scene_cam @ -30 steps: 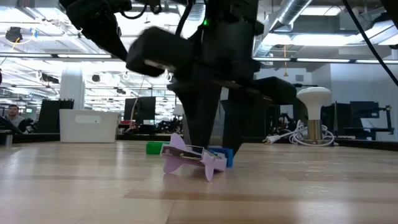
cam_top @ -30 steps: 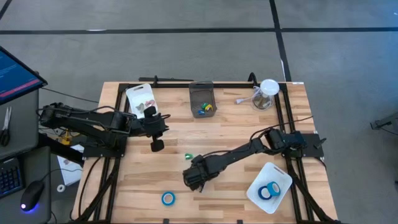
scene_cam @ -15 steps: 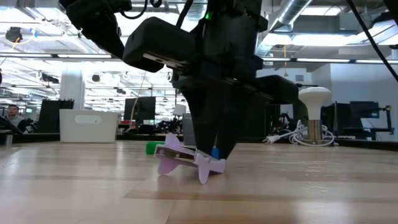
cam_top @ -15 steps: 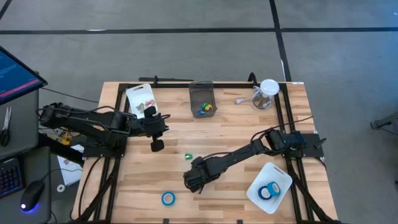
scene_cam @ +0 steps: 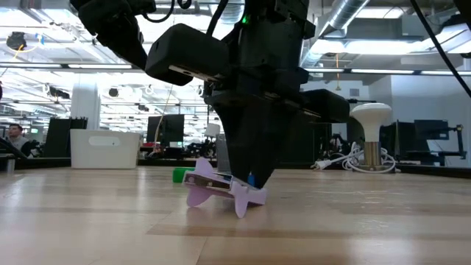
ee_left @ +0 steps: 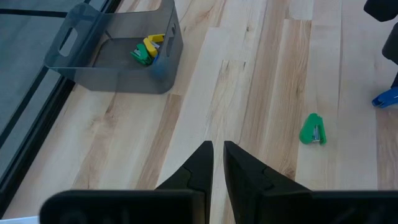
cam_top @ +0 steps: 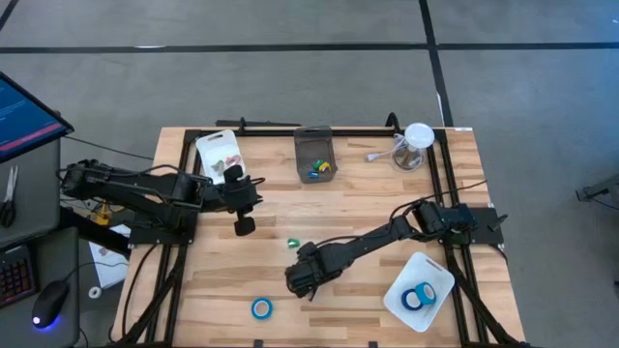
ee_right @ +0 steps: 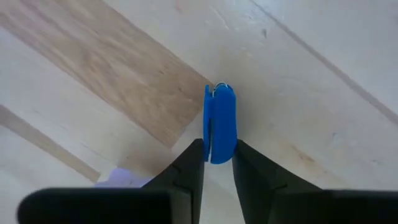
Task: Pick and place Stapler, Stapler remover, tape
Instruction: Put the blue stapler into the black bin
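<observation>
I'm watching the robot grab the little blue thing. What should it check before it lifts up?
1. Right end effector on the small blue item: ok, one finger presses each side.
2. Item off the wooden table: not ok, it rests on the wood.
3. Purple piece clear of the grip: cannot tell, it lies right beside the fingers.
4. Room in the white tray: ok, two tape rolls inside, with space left.
5. Left end effector out of the way: ok, shut and far off.

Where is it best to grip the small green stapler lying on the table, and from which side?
Grip the green stapler across its narrow sides, coming straight down from above. It lies flat on the bare wooden table with free space all around, so the pincer fingers fit beside it.
</observation>
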{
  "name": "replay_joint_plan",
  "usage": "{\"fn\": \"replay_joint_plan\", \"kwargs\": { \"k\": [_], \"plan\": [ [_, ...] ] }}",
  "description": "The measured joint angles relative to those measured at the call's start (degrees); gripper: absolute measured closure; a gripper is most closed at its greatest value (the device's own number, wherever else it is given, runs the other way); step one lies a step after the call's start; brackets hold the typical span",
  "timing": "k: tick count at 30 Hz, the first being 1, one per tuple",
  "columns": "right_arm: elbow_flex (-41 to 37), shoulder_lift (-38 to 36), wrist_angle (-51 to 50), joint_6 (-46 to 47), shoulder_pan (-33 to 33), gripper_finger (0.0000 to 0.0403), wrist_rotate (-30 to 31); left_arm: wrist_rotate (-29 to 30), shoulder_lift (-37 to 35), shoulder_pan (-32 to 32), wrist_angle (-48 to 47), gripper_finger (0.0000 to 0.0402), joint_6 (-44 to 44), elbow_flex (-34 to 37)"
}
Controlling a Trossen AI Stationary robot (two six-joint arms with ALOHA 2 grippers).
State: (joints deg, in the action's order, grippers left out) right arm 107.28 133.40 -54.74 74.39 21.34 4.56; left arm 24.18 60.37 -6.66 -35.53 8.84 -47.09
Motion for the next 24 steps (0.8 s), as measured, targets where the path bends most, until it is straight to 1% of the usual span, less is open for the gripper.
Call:
{"fn": "replay_joint_plan", "kwargs": {
  "k": [8,19,24],
  "plan": [
    [0.0,0.0,0.0,-0.9,0.0,0.0336,1.5,0.0,0.0,0.0,0.0,0.0371,0.0,0.0],
    [0.6,0.0,-0.7,-2.9,-1.1,0.0336,1.7,0.0,0.0,0.0,0.0,0.0371,0.0,0.0],
    [2.7,-0.1,-2.4,-4.4,-1.6,0.0336,4.7,0.0,0.0,0.0,0.0,0.0371,0.0,0.0]
  ]
}}
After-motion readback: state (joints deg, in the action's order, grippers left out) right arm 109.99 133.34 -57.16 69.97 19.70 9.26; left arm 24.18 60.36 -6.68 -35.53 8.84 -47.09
